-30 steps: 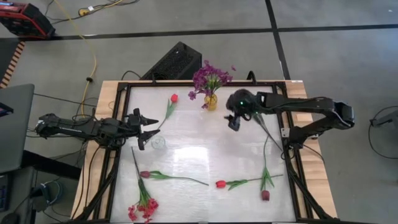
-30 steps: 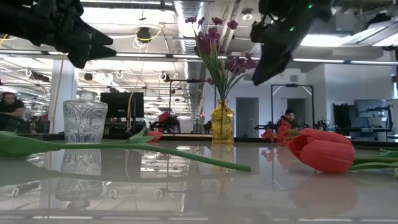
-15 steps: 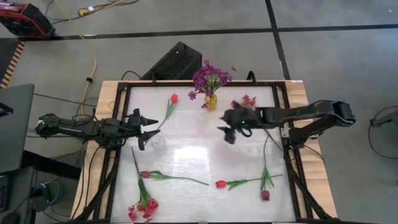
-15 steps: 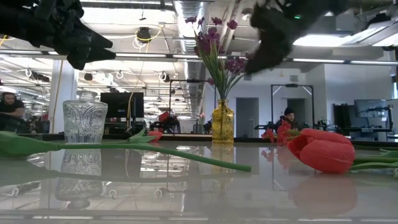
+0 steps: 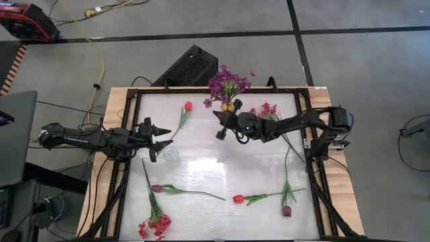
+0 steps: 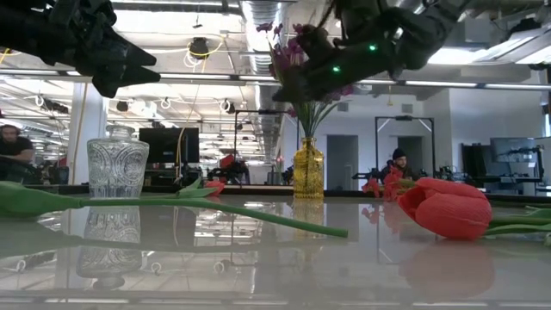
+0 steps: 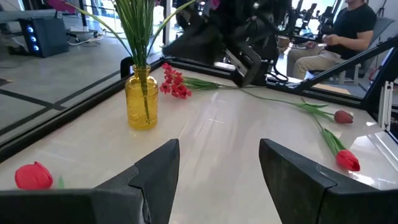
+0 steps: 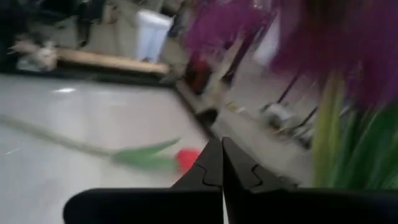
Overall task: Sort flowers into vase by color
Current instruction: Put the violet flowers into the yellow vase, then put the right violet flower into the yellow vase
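Right gripper (image 5: 220, 126) hangs over the white surface (image 5: 201, 168) with its fingers pressed together on nothing, right beside the yellow vase (image 5: 228, 107) and its purple flowers (image 5: 226, 83). Just behind that arm lies a pink-red cluster (image 5: 266, 109). Ahead of the gripper, a red tulip (image 5: 188, 105) rests near the far edge. Left gripper (image 5: 161, 136) waits with fingers wide apart, holding nothing, a clear glass vase (image 5: 172, 154) just beside it. Well apart from both, toward the near edge, lie a maroon tulip (image 5: 156, 188), another red tulip (image 5: 238, 199), a second maroon tulip (image 5: 287, 211) and a pink-red bunch (image 5: 154, 227).
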